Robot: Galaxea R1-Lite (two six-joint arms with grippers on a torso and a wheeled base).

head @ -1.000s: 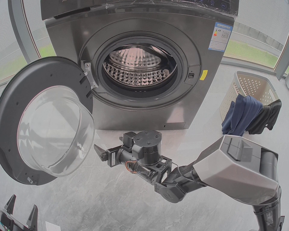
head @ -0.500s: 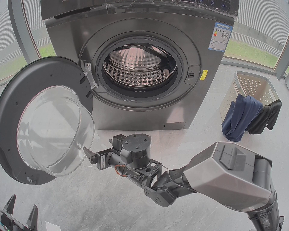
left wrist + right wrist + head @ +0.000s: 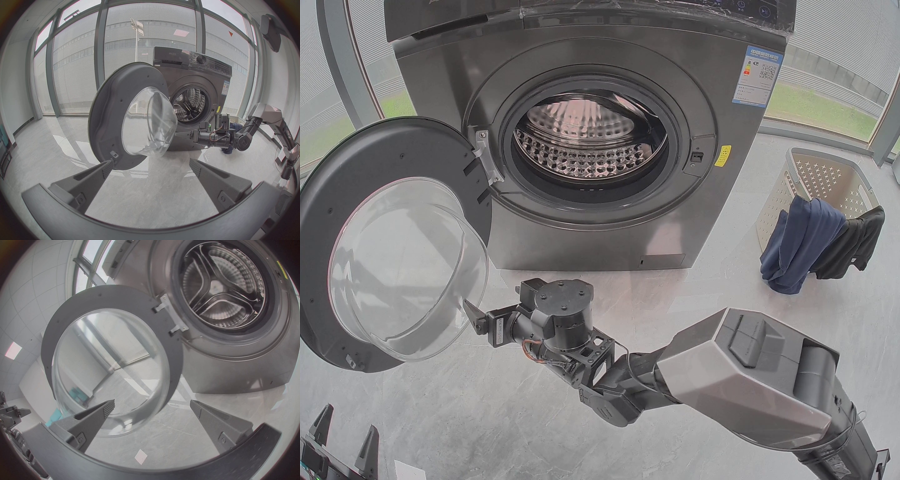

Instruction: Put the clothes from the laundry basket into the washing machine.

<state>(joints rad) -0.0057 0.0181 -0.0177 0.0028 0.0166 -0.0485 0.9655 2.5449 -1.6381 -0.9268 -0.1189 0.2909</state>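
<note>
Nearest the robot, the left gripper (image 3: 345,431) hangs low at its left side, fingers apart and holding nothing. Farther out, the right arm stretches across to the left, and the right gripper (image 3: 474,315), jaws also apart and empty, points at the lower edge of the door's (image 3: 394,244) glass bowl. It is just beside the glass, though contact cannot be told. The door stands swung wide to the left of the washer (image 3: 675,206), leaving the drum (image 3: 587,140) open and bare. The clothes lie the other way, well apart from that gripper. To the right of the washer, a navy cloth (image 3: 803,244) and a black cloth (image 3: 856,244) hang over the near rim of the basket (image 3: 831,178), their long axes running down toward the floor. The right arm is on the basket's side and looks the better placed, but it would have to swing back right first. The door seems out of the way of a path from basket to drum.
</note>
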